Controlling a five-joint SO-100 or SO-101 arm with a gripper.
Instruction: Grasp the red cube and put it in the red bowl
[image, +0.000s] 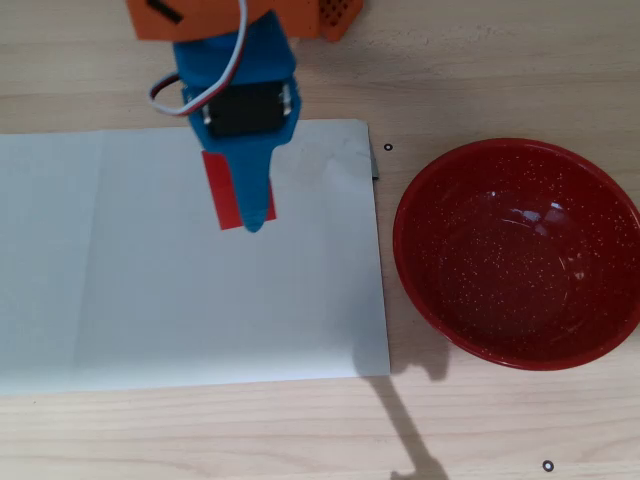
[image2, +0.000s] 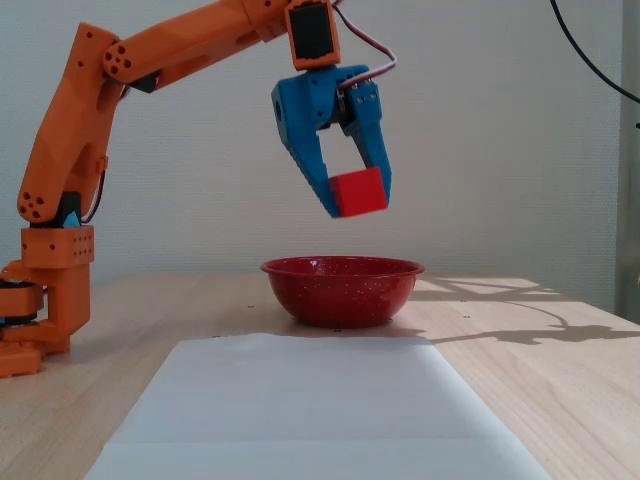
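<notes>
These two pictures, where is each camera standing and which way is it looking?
Overhead view: above the table, looking straight down on the white sheet and the bowl; only the gripper and a bit of orange arm show at the top edge.
Fixed view: low at table height, looking level across the sheet toward the wall; the whole arm shows, from its base at the left to the gripper.
Shared: both show the gripper holding the cube in the air, the bowl and the sheet.
</notes>
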